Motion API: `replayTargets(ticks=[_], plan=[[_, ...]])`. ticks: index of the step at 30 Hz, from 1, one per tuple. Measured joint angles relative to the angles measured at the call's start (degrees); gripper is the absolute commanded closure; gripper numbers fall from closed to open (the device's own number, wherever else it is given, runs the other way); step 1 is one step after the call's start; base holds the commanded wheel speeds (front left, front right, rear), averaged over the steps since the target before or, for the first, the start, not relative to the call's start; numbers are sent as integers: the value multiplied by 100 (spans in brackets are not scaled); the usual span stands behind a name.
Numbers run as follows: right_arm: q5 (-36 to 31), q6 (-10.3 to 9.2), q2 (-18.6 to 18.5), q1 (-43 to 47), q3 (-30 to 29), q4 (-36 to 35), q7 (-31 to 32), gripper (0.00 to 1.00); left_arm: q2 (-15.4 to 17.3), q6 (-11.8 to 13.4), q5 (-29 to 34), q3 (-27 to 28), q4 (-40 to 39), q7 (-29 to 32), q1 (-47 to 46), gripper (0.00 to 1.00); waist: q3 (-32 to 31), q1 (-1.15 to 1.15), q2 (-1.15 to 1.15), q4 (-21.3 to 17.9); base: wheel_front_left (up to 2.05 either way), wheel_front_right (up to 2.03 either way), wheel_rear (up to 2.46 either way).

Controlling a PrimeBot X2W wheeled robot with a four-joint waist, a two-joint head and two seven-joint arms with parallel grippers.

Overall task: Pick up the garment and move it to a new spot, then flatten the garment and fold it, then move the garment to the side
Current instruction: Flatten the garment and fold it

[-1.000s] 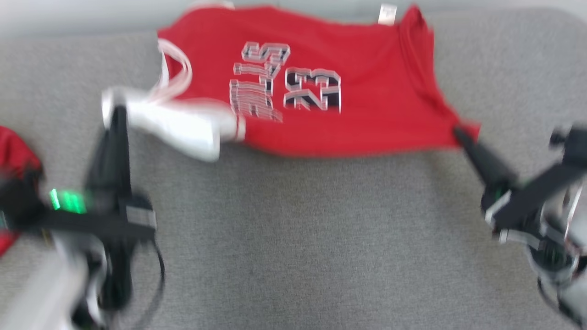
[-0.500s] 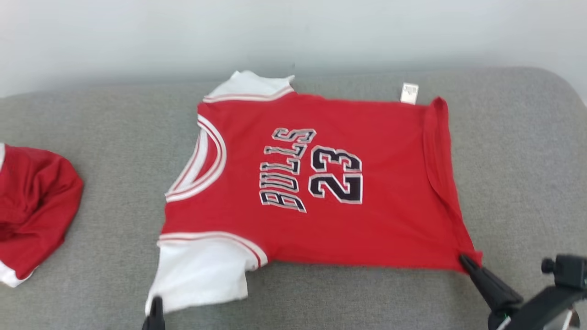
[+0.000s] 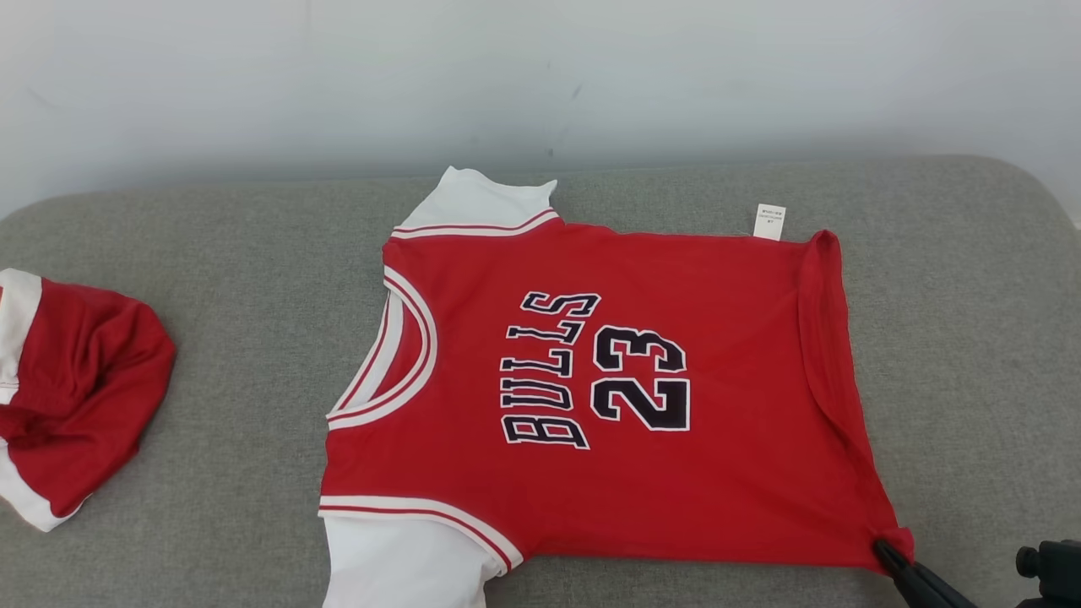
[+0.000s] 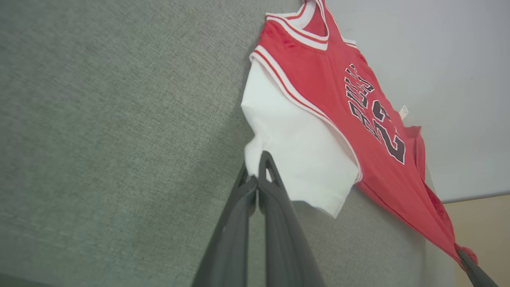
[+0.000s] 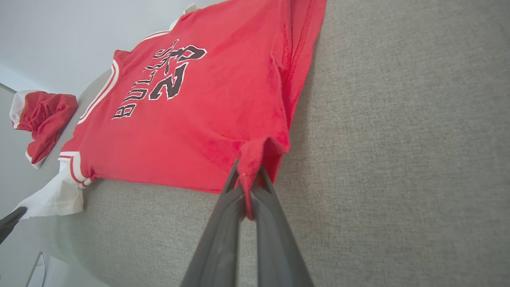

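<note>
Here, flat red jersey (image 3: 608, 481), woven cushion (image 3: 211, 279)

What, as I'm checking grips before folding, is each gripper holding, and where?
The left gripper pinches the jersey by a corner of its white sleeve; the right gripper pinches a red hem corner.

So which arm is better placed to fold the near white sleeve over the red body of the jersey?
Left, I judge. The left claw is shut on a corner of the white sleeve. The right claw pinches the red hem corner, at the other end of the jersey.
</note>
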Motion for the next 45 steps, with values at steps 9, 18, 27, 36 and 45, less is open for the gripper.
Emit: replayTargets(ticks=[9, 18, 27, 36, 45], plan=[[25, 0, 103, 102, -287, -153, -11, 100, 207, -113, 219, 129, -202, -118, -321, 100, -47, 0, 1, -17, 0, 0, 0], [430, 0, 226, -571, -218, -282, 143, 100, 636, -280, 656, -21, 145, 491, -2061, 100, 115, 1, 1, -212, 0, 0, 0], [568, 0, 687, -2093, -35, 771, 753, 100, 880, -727, 1004, -229, 1711, 1087, -4191, 100, 635, 2, 1, -499, 0, 0, 0], [325, 0, 1120, -2875, 327, 1601, 770, 100, 612, -1118, 1327, -684, 3315, 1058, -5291, 100, 1011, 2, 2, -654, 0, 0, 0], [288, 0, 1135, -2897, 598, 1835, 300, 0, 400, -1268, 1377, -917, 4277, 352, -5444, 0, 752, 1, 2, -651, 0, 0, 0]])
